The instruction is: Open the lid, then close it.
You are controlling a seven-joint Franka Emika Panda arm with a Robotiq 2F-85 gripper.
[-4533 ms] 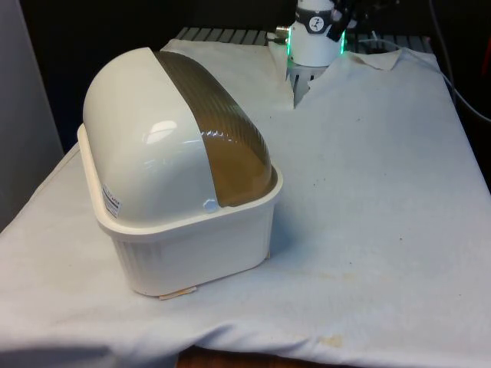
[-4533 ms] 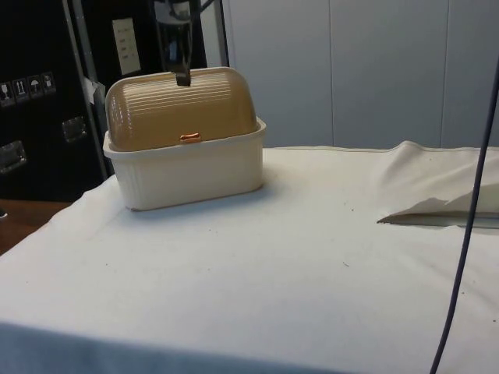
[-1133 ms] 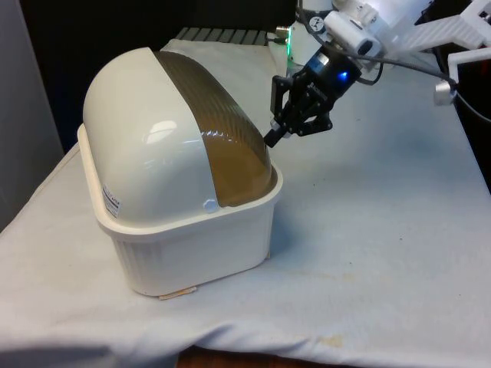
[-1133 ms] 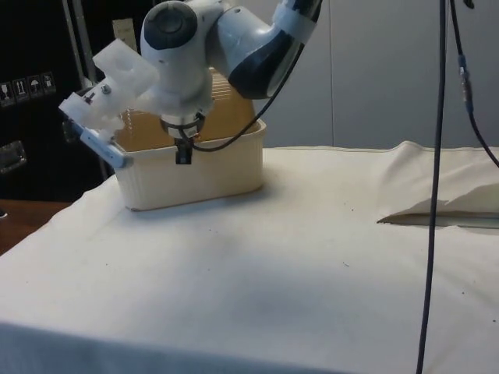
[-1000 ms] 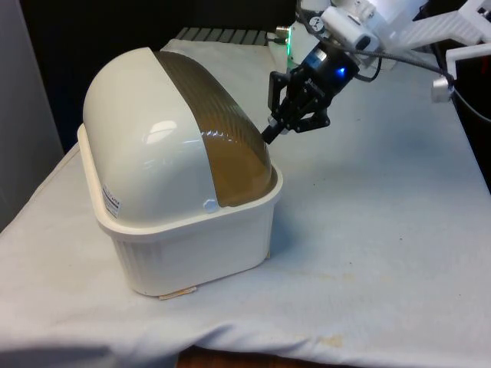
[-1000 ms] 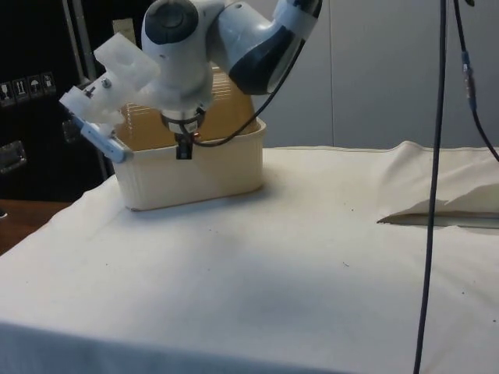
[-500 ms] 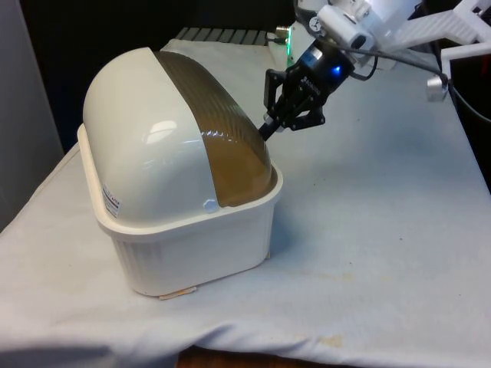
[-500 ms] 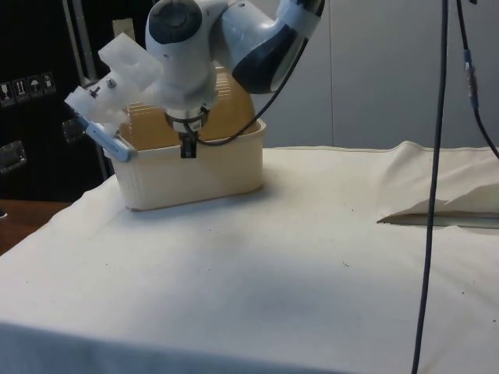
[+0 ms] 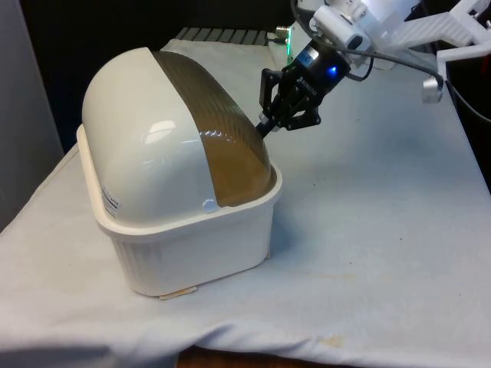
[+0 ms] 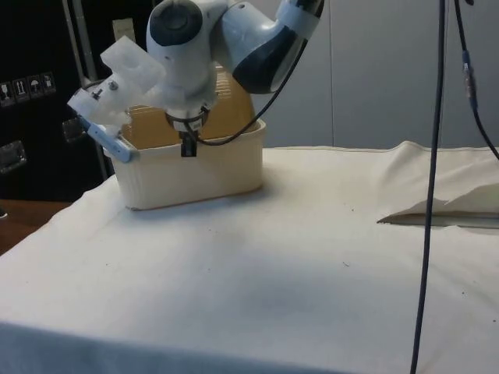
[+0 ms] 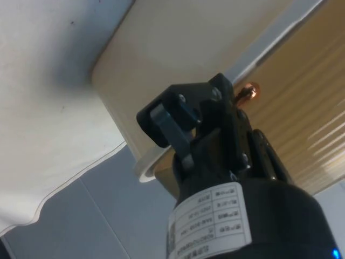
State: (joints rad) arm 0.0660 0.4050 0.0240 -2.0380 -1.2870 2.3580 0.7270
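Note:
A cream bread box [image 9: 199, 253] stands at the front view's left, its amber ribbed roll-top lid [image 9: 222, 130] pulled down over the opening. My black gripper [image 9: 266, 126] is shut, its tips pointing at the lid's lower edge on the side that faces away from the front camera. The side view has the gripper [image 10: 187, 148] in front of the box [image 10: 218, 167], level with its rim, with the arm hiding the middle of the lid [image 10: 238, 101]. In the wrist view the fingertips [image 11: 223, 86] lie right beside the small copper handle [image 11: 249, 90], with nothing between them.
White cloth covers the table, with a raised fold [image 10: 437, 210] at the side view's right. A dark cable [image 10: 430, 195] hangs down there. Dark cabinets [image 10: 31, 93] stand behind the box. Open cloth lies at the front view's right [image 9: 383, 199].
The arm came in from above. Over the last second the shut gripper rose slightly and moved closer to the lid's lower edge. The lid looks unmoved.

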